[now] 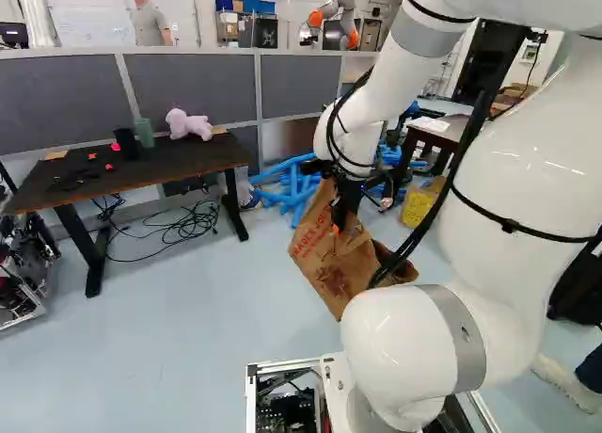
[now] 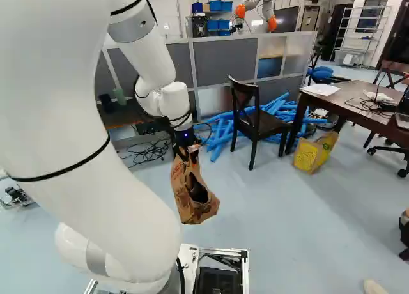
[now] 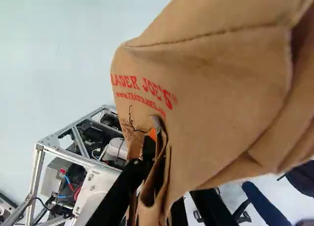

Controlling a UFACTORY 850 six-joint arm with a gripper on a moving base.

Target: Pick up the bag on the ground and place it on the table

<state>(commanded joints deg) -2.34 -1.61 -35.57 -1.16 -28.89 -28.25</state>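
In the left base view my gripper (image 1: 342, 215) is at the top of a brown paper bag (image 1: 329, 268), which hangs tilted from it and appears lifted off the floor. The right base view shows the bag (image 2: 190, 195) below the gripper (image 2: 186, 152), its dark opening facing sideways. Seen from the wrist, the fingers are shut on the bag's folded rim, partly hiding the gripper (image 3: 156, 145); the bag (image 3: 216, 83) spreads out ahead of them. A black table (image 1: 203, 154) stands at the left of the left base view, a brown table (image 2: 348, 96) at the right of the right base view.
A dark chair (image 2: 255, 118) stands beside blue tubes (image 2: 220, 131). Near the brown table sits a yellow bag (image 2: 313, 154). Cables (image 1: 183, 226) lie under the black table, which bears a pink plush toy (image 1: 190, 124). Another robot (image 2: 257, 6) is beyond the partition.
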